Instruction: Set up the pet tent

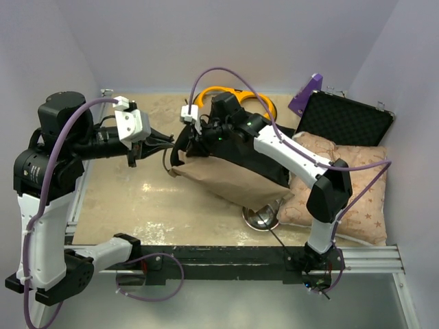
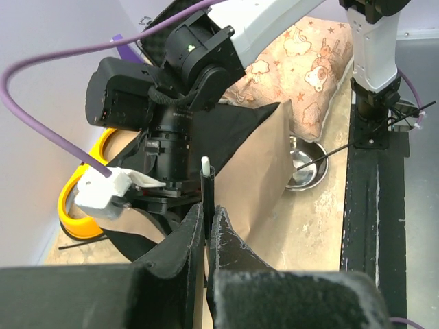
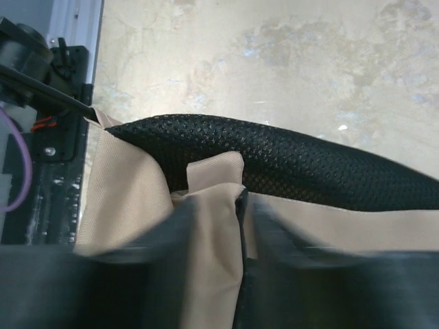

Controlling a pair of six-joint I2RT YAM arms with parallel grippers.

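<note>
— Black pole (image 2: pixel 204 179), white-capped, stands clamped upright between the fingers (image 2: pixel 194 236) of the left gripper (image 2: pixel 208 229). The jaws are closed hard on it.

— And the other arm?

— Its right gripper (image 3: pixel 219 223) is partly open around tan cloth just below a small sewn tab (image 3: pixel 214 171). A roll of black mesh (image 3: pixel 295 171) lies just beyond.

— Location of the article?

— The pet tent (image 1: pixel 226 179) lies mid-desk, toward the far edge, with its right end against the cushion (image 1: pixel 367 199) at the right edge. A steel bowl (image 1: pixel 260 218) shows under its near side. The yellow feeder (image 2: pixel 68 195) sits behind it at the far edge, and a black case (image 1: pixel 346 122) lies open in the far right corner.

— Progress?

— Early, in my judgement. The cloth sags in a slumped heap: no arch is raised and no doorway shows. One pole end is in hand at the tent's left side. I cannot tell whether it is seated in a sleeve. The poles are yet to be seated, the frame bowed and the tent stood up.

— Markings?

— None legible. No label patch shows in any view, and no brand can be read on the case or the arms.
</note>
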